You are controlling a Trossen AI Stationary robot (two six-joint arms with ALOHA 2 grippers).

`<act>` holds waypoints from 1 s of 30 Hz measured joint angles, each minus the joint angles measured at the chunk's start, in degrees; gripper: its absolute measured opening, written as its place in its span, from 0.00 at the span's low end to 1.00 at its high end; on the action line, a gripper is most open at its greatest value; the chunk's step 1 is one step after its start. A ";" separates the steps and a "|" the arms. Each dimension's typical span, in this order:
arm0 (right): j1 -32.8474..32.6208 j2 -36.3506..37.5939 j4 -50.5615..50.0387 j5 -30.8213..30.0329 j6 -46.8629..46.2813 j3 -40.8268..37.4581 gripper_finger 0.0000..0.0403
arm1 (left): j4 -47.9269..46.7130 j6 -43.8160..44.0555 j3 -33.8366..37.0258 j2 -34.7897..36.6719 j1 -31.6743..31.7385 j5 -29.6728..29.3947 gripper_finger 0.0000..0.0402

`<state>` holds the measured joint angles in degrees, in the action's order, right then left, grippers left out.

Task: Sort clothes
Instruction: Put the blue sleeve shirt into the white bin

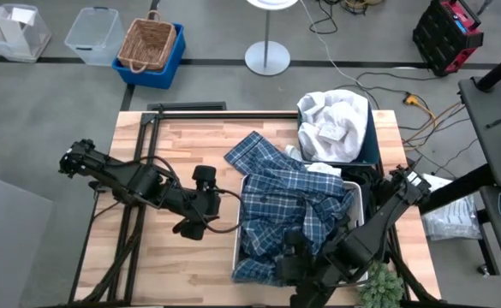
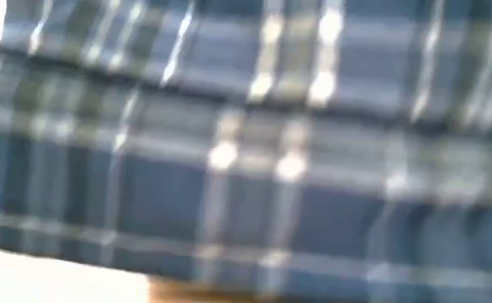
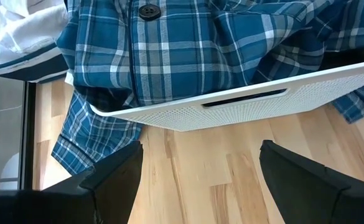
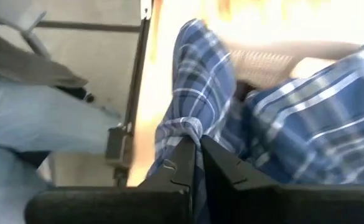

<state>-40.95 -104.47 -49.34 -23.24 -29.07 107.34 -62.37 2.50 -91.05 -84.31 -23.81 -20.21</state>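
Right gripper (image 4: 196, 144) clenched on plaid shirt (image 1: 289, 210) at lower centre, over white bin (image 1: 359, 192); left gripper (image 1: 205, 212) spread, left of bin.

shirt (image 1: 289, 205) draped over bin (image 1: 359, 190); left fingers (image 1: 200, 224) beside it

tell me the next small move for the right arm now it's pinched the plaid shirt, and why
Probably lift straight up. The right gripper is shut on a fold of the plaid shirt, which drapes over the white bin and spills onto the table. Raising it should free the cloth from the rim before carrying it off. The left gripper waits open, facing the bin.
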 joint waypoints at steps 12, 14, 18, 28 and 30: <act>0.12 7.48 -17.58 -23.93 2.67 7.87 0.03 | 1.55 -0.65 0.00 0.00 0.00 2.60 0.74; 0.46 9.49 -20.70 -27.18 0.96 8.01 0.03 | 3.21 -2.06 0.00 0.00 0.00 5.33 0.74; 3.08 12.48 -28.77 -32.08 -3.77 6.36 0.03 | 6.45 -6.13 0.02 0.00 0.00 8.78 0.74; 11.91 12.50 -28.30 -27.78 -6.21 -11.94 0.03 | 13.02 -11.87 0.07 0.00 0.46 8.78 0.74; 11.25 13.19 -26.04 -28.40 -6.15 -13.66 0.03 | 13.23 -11.82 0.19 0.00 0.46 8.79 0.74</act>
<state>-29.70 -91.29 -75.38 -51.63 -35.22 93.68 -49.14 -9.32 -90.86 -84.31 -23.35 -11.42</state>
